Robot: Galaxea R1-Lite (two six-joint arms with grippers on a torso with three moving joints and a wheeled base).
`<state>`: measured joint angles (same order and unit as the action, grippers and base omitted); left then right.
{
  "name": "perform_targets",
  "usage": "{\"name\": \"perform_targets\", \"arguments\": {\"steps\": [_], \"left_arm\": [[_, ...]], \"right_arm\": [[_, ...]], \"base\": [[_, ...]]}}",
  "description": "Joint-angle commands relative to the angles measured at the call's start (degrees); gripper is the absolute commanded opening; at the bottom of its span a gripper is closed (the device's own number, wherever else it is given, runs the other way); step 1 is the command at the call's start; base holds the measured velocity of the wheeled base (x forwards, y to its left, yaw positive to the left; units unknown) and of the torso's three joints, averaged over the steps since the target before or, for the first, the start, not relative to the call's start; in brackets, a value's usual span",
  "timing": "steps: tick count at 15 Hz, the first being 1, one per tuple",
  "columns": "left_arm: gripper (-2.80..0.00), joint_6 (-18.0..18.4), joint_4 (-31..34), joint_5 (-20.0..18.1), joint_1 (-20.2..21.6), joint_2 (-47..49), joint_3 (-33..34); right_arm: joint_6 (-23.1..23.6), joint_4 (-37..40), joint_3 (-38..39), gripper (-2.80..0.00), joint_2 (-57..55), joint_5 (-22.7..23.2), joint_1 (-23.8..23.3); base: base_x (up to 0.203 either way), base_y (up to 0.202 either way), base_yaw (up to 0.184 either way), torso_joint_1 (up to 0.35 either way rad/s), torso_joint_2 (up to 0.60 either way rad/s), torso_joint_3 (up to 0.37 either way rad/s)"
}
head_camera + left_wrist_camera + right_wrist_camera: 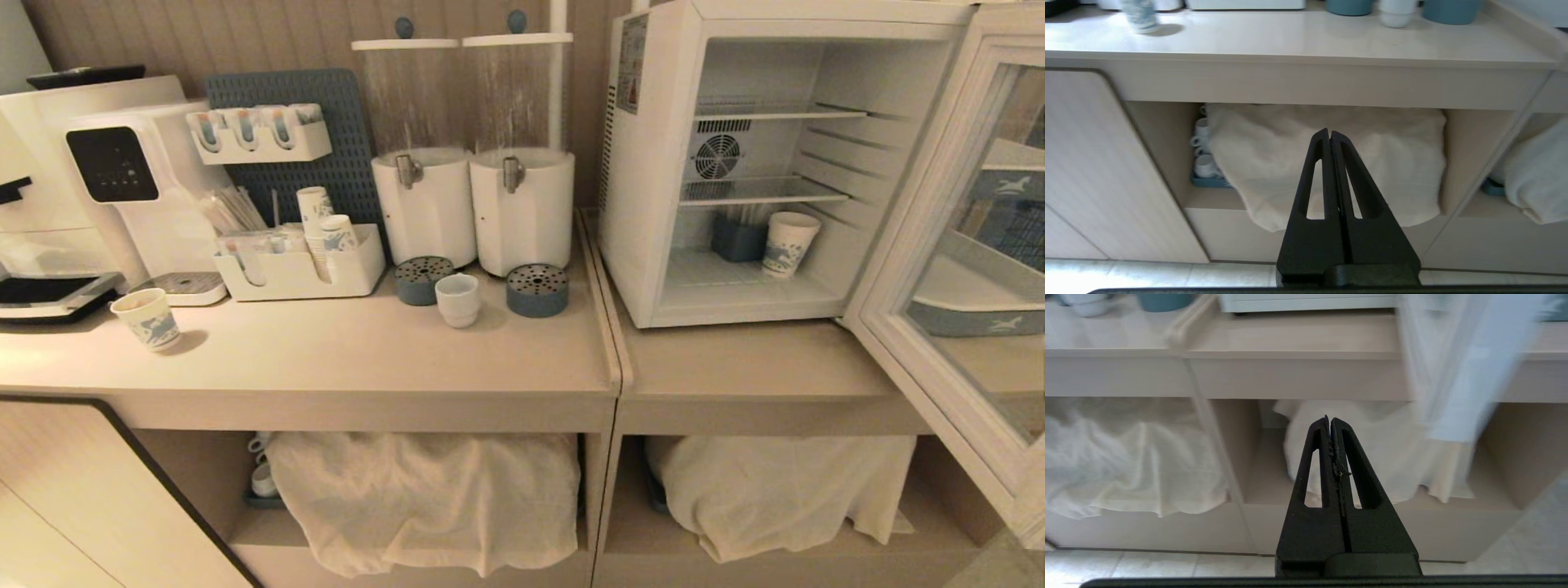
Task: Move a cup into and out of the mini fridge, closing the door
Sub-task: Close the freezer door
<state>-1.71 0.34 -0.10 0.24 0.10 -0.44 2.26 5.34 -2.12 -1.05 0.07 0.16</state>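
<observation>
The cup (457, 299), glazed ceramic and judged rigid, slippery and breakable, stands on the counter (326, 359) between two drip trays; its rim or wall offers the likeliest hold. The left gripper (1329, 134) and right gripper (1329, 421), fingers pressed together and empty, hang well below it, facing the cloth-covered shelves. The mini fridge (653, 204) stands with the door (939, 269) open.

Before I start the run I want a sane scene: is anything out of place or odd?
Only the door of the mini fridge hanging wide open. The cup stands upright on the counter; nothing spilled.
</observation>
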Motion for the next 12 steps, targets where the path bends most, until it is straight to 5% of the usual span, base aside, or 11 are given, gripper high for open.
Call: {"name": "perform_targets", "arguments": {"steps": [1, 12], "left_arm": [[-2.8, -0.05, 0.01, 0.01, 0.02, -0.01, 0.0], [-2.8, -0.05, 0.01, 0.01, 0.02, -0.01, 0.0]], "right_arm": [[0.03, 0.02, 0.01, -2.8, -0.09, 0.01, 0.02], [0.03, 0.02, 0.01, -2.8, -0.45, 0.01, 0.02]], "base": [[0.0, -0.184, -0.01, 0.006, 0.0, 0.002], [0.0, -0.189, -0.006, 0.003, 0.0, 0.001]]}}
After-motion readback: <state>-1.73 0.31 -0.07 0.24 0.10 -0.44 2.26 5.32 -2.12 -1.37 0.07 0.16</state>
